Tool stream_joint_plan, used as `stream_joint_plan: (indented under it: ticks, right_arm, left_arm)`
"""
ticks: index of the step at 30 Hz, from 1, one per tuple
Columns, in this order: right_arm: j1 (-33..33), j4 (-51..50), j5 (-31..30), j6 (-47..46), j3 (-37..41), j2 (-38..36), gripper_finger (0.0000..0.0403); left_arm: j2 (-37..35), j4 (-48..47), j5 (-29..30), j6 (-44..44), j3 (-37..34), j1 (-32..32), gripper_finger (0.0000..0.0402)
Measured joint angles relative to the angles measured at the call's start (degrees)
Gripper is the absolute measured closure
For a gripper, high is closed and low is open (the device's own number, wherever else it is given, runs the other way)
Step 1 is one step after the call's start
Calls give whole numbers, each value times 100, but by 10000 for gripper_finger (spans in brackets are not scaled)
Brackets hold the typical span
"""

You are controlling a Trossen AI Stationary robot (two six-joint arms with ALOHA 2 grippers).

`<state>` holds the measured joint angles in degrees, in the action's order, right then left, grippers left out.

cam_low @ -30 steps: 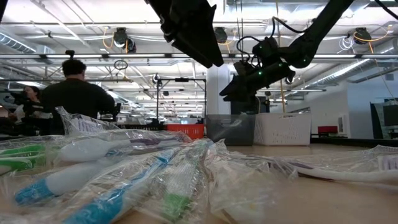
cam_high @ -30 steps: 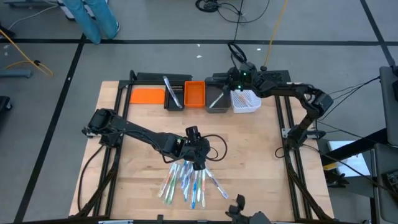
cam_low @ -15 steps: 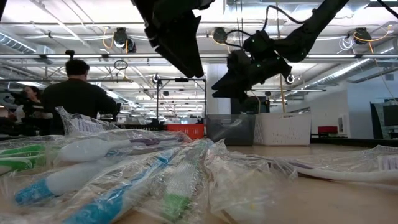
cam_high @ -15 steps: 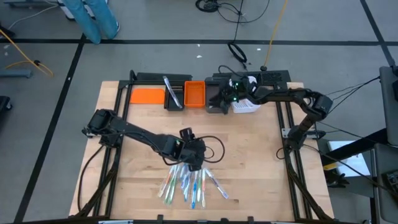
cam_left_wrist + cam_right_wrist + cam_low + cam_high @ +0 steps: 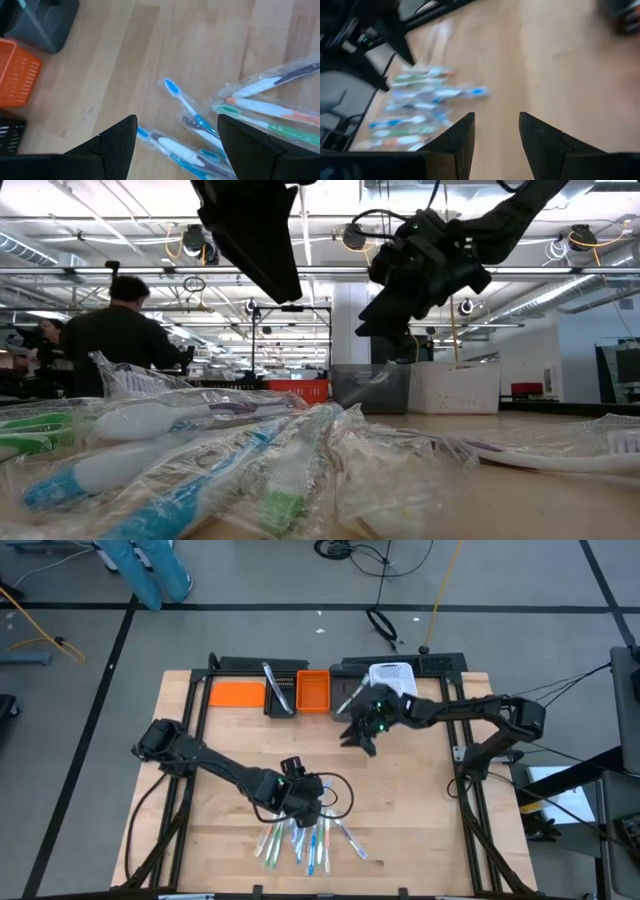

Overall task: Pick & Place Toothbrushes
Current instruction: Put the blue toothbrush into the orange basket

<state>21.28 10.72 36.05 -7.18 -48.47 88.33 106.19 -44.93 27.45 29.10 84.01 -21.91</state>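
My left hand (image 5: pixel 300 802), fingers spread, hangs at the toothbrushes' (image 5: pixel 305 840) upper ends; they fan lengthwise toward lower frame; right hand (image 5: pixel 362 737) empty, parted, farther

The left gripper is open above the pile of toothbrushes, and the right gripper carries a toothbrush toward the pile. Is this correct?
One thing is wrong: the right gripper carries nothing; the right wrist view shows only bare table between its fingers. The left gripper is indeed open above the toothbrushes.
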Motion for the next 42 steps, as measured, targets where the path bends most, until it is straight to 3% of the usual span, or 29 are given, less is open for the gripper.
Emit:
stream_joint_plan:
  ticks: [11,20,32,37,42]
  right_arm:
    - [-1867,184,-1429,-236,544,4,259]
    - [-2957,282,-3202,-109,544,7,259]
    - [-2931,1385,-3348,142,543,884,259]
    - [-2742,1427,-3909,380,540,975,259]
    - [-2569,1500,-3635,463,537,1154,259]
  left_arm:
    - [0,66,113,123,0,-220,128]
    - [0,94,99,123,0,-337,128]
    - [0,175,80,123,0,-477,128]
    - [0,177,88,122,0,-485,128]
    - [0,190,104,121,0,-481,128]
